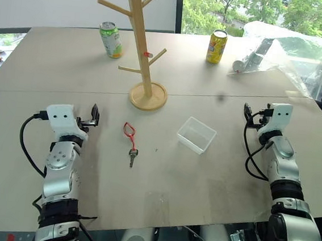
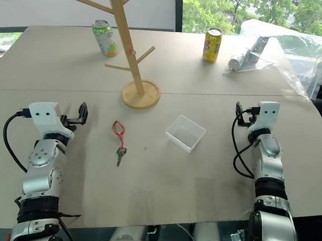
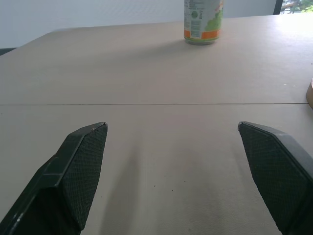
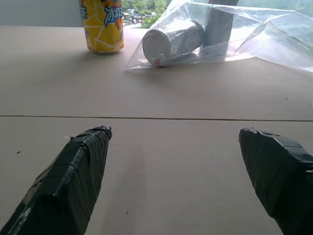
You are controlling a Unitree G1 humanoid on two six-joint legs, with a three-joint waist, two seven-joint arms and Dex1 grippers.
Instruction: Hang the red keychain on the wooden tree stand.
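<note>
We're looking down over the table (image 1: pixel 212 182), and the red keychain (image 1: pixel 130 136) lies flat on it near the middle, red loop toward the far side, dark key toward us. The wooden tree stand (image 1: pixel 145 45) stands upright at about twelve o'clock from the keychain, a little way off — its pegs carry no keychain. At three o'clock from the keychain sits a clear plastic tray (image 1: pixel 196 135). Our left gripper (image 3: pixel 171 142) hovers at nine o'clock from the keychain, fingers spread wide, nothing between them. Our right gripper (image 4: pixel 173 142) is out past the tray, also wide and empty. Far back — a green can (image 1: pixel 110 39) at eleven o'clock, a yellow can (image 1: pixel 216 46) and a plastic bag (image 1: pixel 282 49) toward one o'clock.
</note>
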